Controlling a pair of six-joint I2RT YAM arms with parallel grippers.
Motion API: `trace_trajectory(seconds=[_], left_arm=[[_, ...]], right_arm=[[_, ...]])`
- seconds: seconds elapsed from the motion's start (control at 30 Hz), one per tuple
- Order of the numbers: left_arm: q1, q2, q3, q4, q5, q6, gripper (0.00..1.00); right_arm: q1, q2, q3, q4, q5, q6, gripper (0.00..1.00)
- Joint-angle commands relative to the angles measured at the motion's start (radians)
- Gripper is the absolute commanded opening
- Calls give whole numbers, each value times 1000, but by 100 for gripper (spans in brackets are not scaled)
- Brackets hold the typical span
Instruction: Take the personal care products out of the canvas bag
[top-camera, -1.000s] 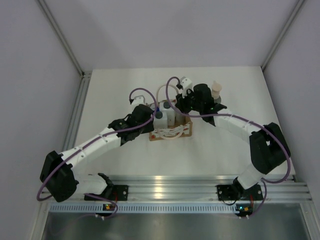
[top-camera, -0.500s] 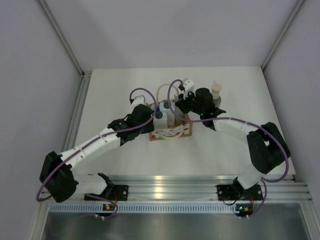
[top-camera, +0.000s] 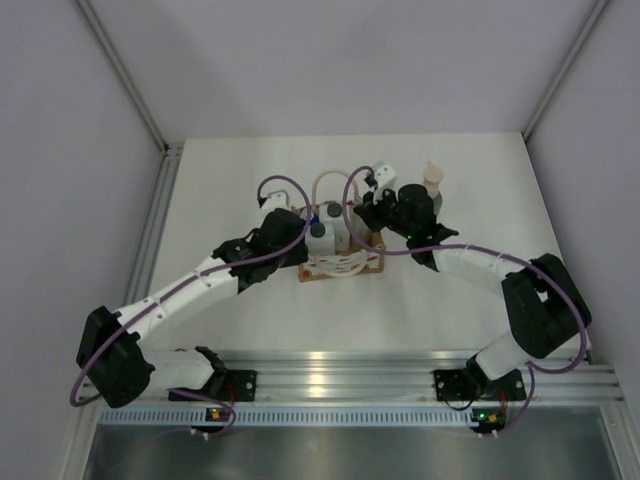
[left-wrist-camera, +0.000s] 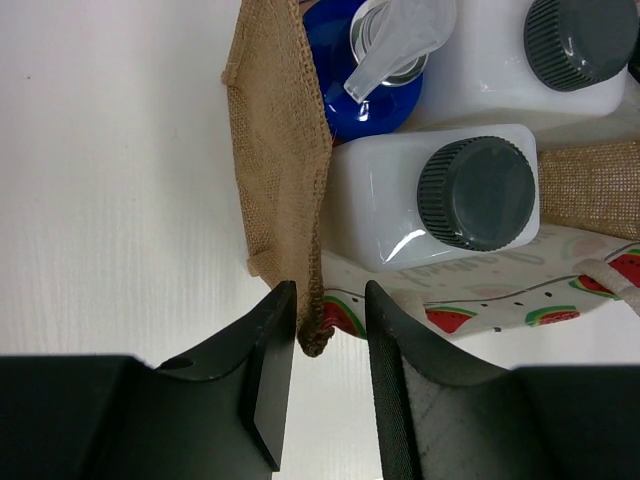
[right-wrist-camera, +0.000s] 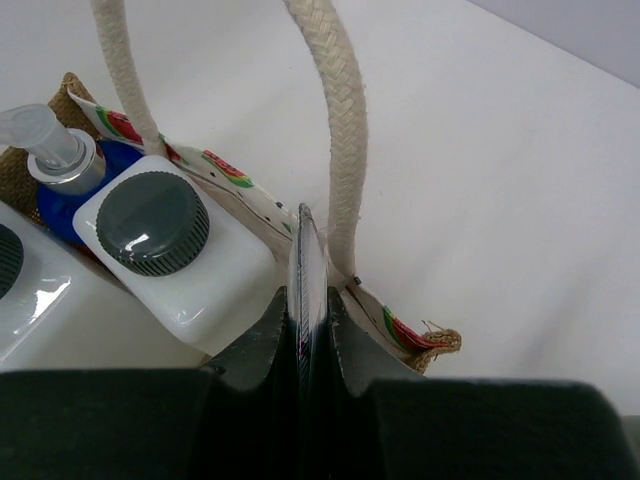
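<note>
— Grip at the left gripper (left-wrist-camera: 328, 300)?
— Narrow jaws, part open around a corner of the canvas bag (left-wrist-camera: 280, 150) at its burlap side wall.
— And at the right gripper (right-wrist-camera: 310, 300)?
— Pressed tight on the edge of a thin, shiny pouch in front of the bag's watermelon-patterned rim, just beside a cream rope handle (right-wrist-camera: 335, 130).
— Inside the bag?
— Two white bottles (left-wrist-camera: 420, 195) with dark grey caps, upright and touching; beside them a blue-topped bottle (left-wrist-camera: 345, 95) with a clear pump head.
— Outside it?
— Only a beige pump top (top-camera: 432, 180), showing behind the right wrist, near the bag; body mostly hidden.
— Setting?
— Bag upright around mid-depth on a white table (top-camera: 250, 310), between both arms. Pale walls (top-camera: 330, 60) behind and to the sides, an aluminium rail (top-camera: 340, 375) along the near edge.
</note>
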Motion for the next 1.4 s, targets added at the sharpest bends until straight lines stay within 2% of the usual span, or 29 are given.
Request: trace_trajectory(seconds=[0.0, 0.47, 0.93, 1.37], left_arm=[[0, -41, -3, 17, -10, -3, 39], [0, -45, -8, 15, -7, -9, 39], [0, -59, -17, 15, -13, -12, 40], [0, -59, -23, 17, -9, -21, 39]], right_arm=[[-7, -90, 50, 70, 3, 9, 0], [-5, -164, 131, -73, 46, 9, 0], [-4, -311, 301, -320, 128, 37, 0], [-16, -405, 367, -486, 384, -14, 0]])
